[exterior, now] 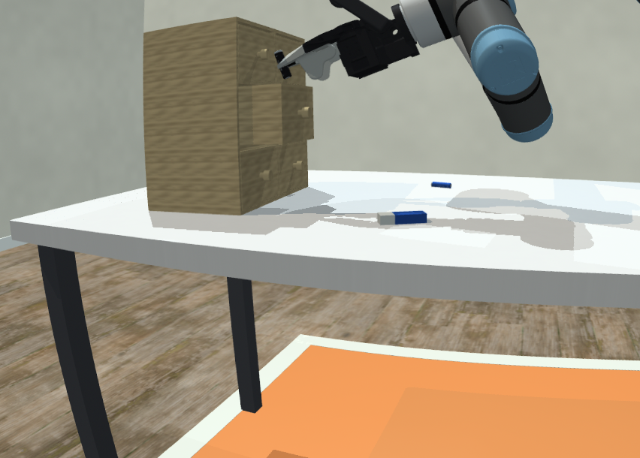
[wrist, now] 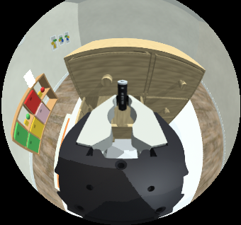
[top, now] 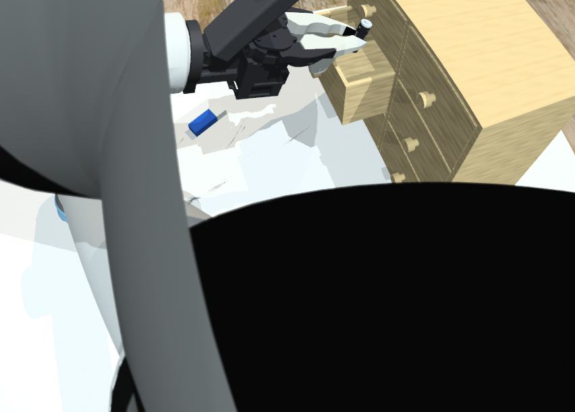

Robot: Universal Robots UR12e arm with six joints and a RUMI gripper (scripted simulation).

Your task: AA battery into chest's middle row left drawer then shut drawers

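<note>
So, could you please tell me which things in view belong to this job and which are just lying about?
Part of the job:
- AA battery, held in the tool
- chest
- open middle-row drawer

Just lying about:
- blue-and-white block
- small blue cylinder

Small lettering runs along the black battery [top: 362,29] [exterior: 282,64] [wrist: 122,95], too tiny to read.
</note>
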